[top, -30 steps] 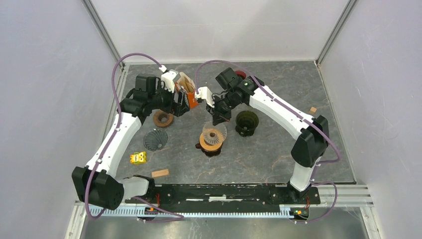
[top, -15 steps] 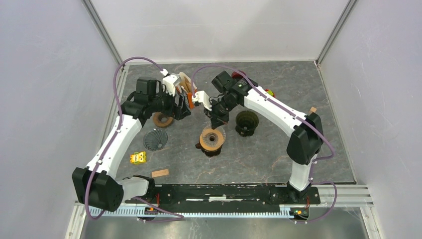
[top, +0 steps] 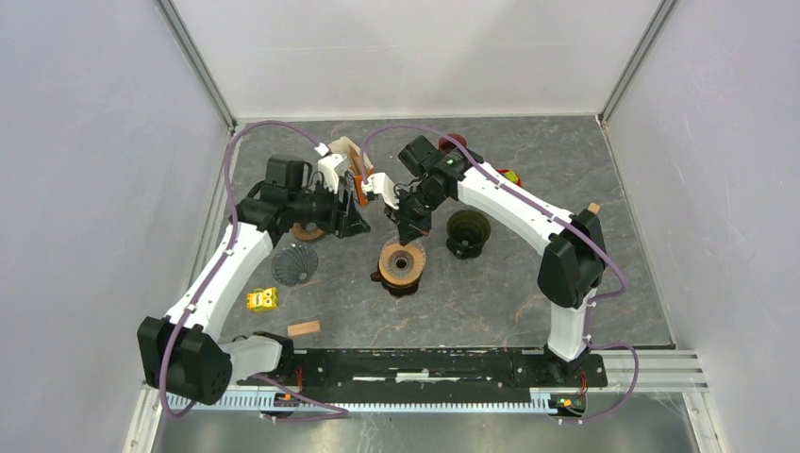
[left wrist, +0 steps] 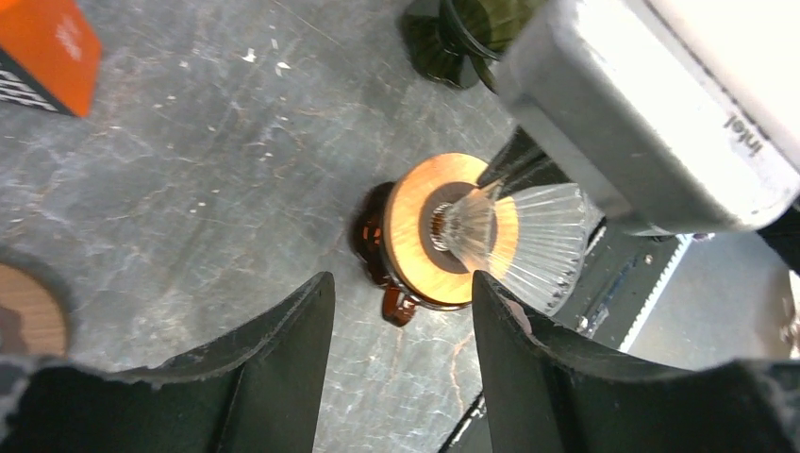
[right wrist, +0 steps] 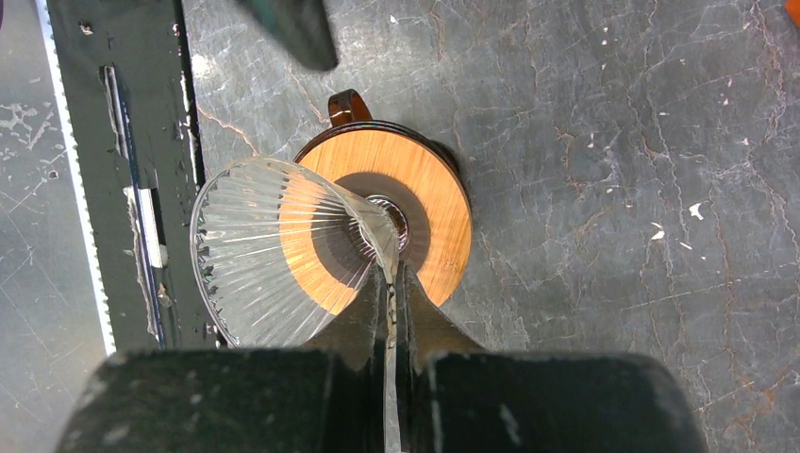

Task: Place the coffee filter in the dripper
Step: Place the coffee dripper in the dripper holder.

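Note:
The coffee filter (right wrist: 269, 250) is a clear ribbed cone. My right gripper (right wrist: 391, 276) is shut on its wall and holds it tilted, its narrow tip over the centre hole of the dripper (right wrist: 429, 203). The dripper is an orange-topped ring on a dark brown base with a handle, and stands mid-table (top: 401, 264). In the top view my right gripper (top: 412, 229) hangs just behind it. My left gripper (left wrist: 401, 283) is open and empty, looking down at the dripper (left wrist: 410, 236) and the filter (left wrist: 542, 236). In the top view my left gripper (top: 357, 223) is left of the dripper.
A dark green dripper (top: 468, 232) stands right of the orange one. A grey ribbed cone (top: 294, 264) and a brown ring (top: 307, 227) lie to the left. An orange box (top: 359, 189) is at the back. A yellow toy (top: 262, 299) and a wooden block (top: 303, 328) lie near the front left.
My right gripper has shifted a little left and lowered the filter onto the dripper's top. My left gripper has swung right, towards the dripper.

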